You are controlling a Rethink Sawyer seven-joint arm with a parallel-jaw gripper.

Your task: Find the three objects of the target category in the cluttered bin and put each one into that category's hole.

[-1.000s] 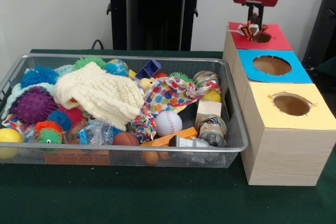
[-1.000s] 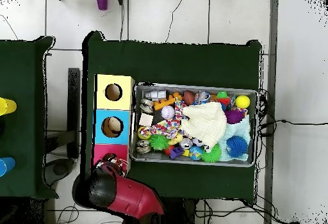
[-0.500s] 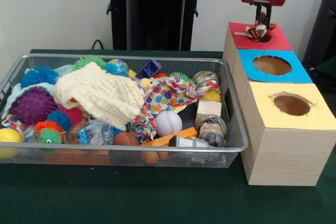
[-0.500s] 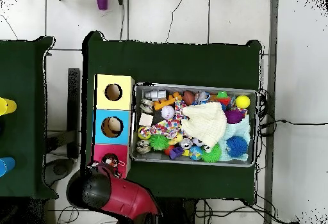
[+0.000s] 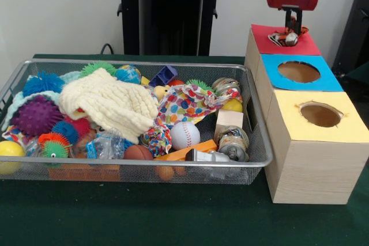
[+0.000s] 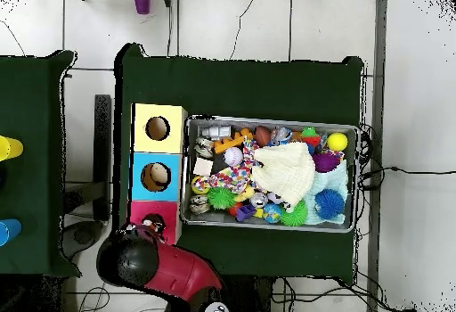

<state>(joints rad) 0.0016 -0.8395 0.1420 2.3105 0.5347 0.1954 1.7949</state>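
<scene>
Claw (image 5: pixel 293 26) above the red-topped box (image 5: pixel 266 36), gripping a small striped toy (image 5: pixel 286 38) at its tip. Hole (image 6: pixel 152 222) partly visible just beside it; bin (image 5: pixel 256 159) well apart.

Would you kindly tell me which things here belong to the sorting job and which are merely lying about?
Job: bin, hole in the red-topped box, striped toy over it, tool.
Lying about: blue-topped box, yellow-topped box, purple cup.

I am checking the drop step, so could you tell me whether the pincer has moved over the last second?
Yes. The pincer has drifted right, toward the red-topped box's far edge.
</scene>
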